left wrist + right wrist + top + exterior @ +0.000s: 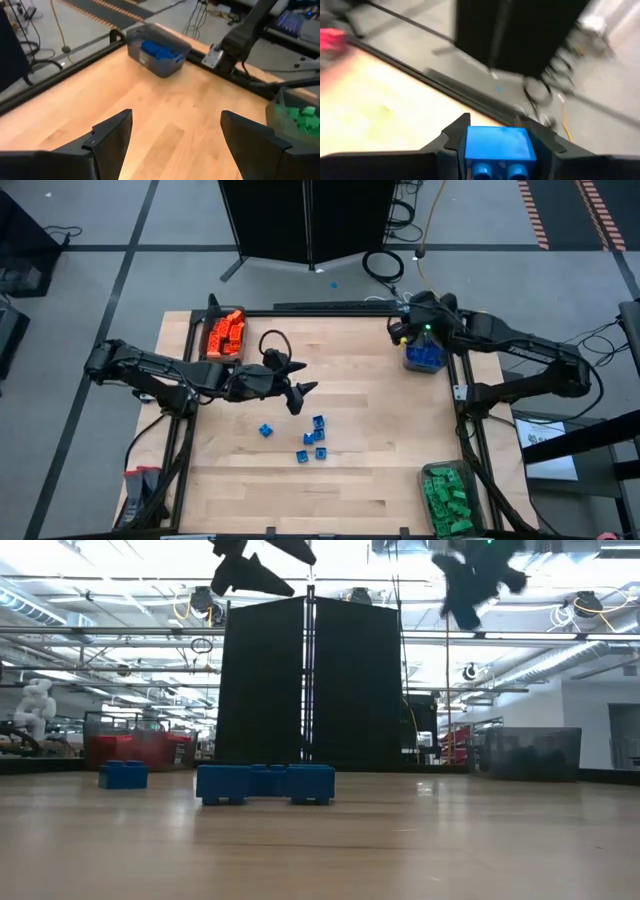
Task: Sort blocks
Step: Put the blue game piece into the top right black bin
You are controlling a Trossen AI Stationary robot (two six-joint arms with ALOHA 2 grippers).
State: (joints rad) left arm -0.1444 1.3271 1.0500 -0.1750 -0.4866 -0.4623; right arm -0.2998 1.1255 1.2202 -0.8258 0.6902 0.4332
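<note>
Several blue blocks [312, 438] lie loose on the wooden table [380, 470], a little nearer than its middle; the low view shows a row of them [265, 783] resting flat. My left gripper [303, 386] hangs open above the table, just beyond them, with nothing between its fingers [175, 120]. My right gripper [402, 332] is at the far right, beside the bin of blue blocks [425, 357], and is shut on one blue block [497, 145]. My right gripper pinches the blue block by two opposite sides [468, 147] between its two fingers. The block sits between the fingertips, lifted clear of the table.
A bin of orange blocks [225, 334] stands at the far left corner. A bin of green blocks [448, 498] stands at the near right corner. A black rail [330, 310] frames the table, and a dark panel [310, 680] stands behind its far edge.
</note>
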